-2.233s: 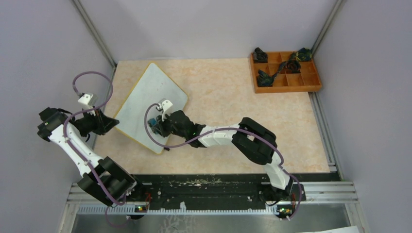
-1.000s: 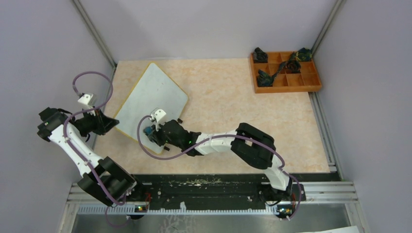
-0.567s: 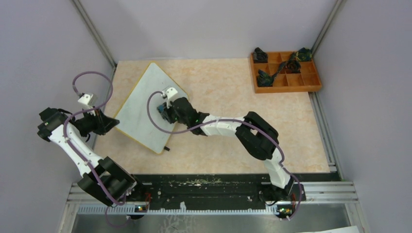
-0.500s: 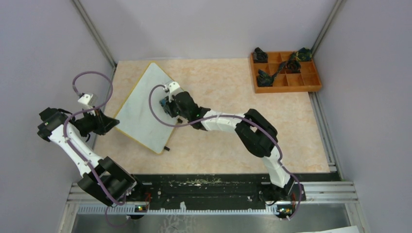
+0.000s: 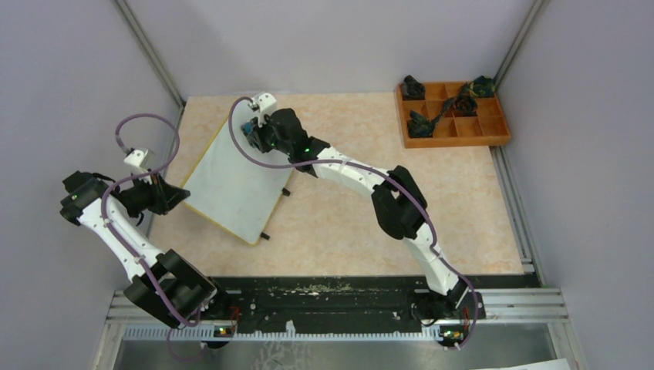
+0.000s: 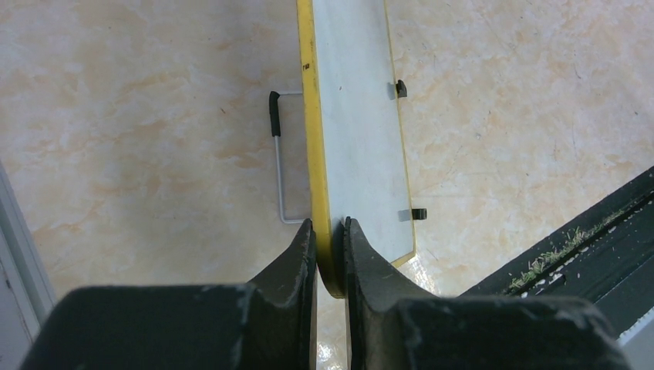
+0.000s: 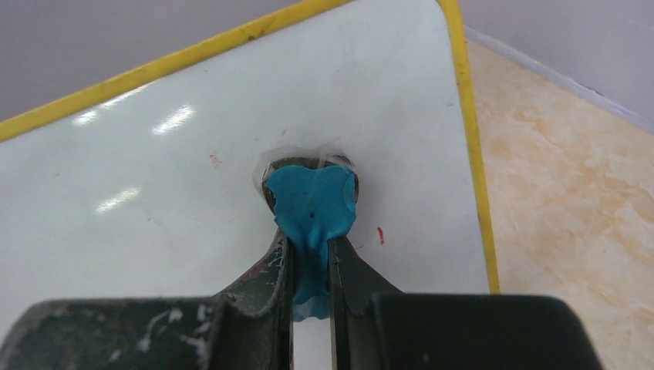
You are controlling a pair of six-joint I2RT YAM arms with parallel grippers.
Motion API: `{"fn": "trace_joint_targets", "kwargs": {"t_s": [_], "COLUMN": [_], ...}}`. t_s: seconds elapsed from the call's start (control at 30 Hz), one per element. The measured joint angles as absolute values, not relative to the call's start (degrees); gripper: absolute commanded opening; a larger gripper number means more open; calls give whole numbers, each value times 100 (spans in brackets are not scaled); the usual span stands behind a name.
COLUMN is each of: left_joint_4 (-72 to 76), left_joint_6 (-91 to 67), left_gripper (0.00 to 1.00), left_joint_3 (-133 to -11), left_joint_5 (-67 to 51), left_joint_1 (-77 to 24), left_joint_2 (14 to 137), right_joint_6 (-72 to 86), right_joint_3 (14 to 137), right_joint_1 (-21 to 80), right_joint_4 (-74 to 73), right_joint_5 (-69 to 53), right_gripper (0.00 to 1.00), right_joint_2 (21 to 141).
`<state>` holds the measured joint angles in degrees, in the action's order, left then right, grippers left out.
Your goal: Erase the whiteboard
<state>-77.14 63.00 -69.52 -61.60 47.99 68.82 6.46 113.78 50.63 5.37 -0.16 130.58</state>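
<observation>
On the table point(image 5: 347, 216), the whiteboard point(image 5: 231, 185) was pinched by the left claw point(image 6: 330, 231), a blue wipe point(image 7: 311, 202) by the right claw point(image 7: 310, 254); red flecks point(image 7: 380, 235) could be missed if the corner were overshot.

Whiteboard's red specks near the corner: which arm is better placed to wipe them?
Right. The right hand grips a blue wiper on the whiteboard, beside the red specks. The left hand is clamped on the board's yellow edge, steadying it.

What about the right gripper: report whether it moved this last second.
Yes. The right gripper, holding the eraser, swept up the whiteboard from its near end to its far corner, toward the back wall.
</observation>
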Motion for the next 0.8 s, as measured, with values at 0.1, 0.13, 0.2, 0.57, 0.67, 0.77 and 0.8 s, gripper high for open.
{"fn": "trace_joint_targets", "kwargs": {"t_s": [0.1, 0.13, 0.2, 0.57, 0.67, 0.77, 0.8], "left_joint_4": [-7719, -7721, -7721, -7708, -7708, -7710, -7710], "left_joint_6": [6305, 6305, 6305, 6302, 6302, 6302, 6300], "left_gripper": [0, 0, 0, 0, 0, 0, 0], "left_joint_3": [-6925, -6910, -6901, -6888, -6888, -6888, -6888], "left_joint_5": [-6169, -6173, -6180, -6182, -6187, -6193, -6195], "left_joint_1": [4797, 4797, 4797, 4797, 4797, 4794, 4792], "left_joint_2": [6862, 6860, 6860, 6855, 6855, 6855, 6855], "right_joint_6": [650, 648, 637, 600, 602, 615, 617], "right_joint_3": [11550, 11570, 11605, 11907, 11907, 11907, 11907], "right_joint_1": [5085, 5092, 5100, 4696, 4482, 4303, 4281], "right_joint_4": [449, 447, 416, 331, 292, 202, 196], "right_joint_5": [-165, -187, -180, -51, 1, 10, -3], "right_gripper": [0, 0, 0, 0, 0, 0, 0], "right_joint_2": [13069, 13069, 13080, 13452, 13546, 13618, 13629]}}
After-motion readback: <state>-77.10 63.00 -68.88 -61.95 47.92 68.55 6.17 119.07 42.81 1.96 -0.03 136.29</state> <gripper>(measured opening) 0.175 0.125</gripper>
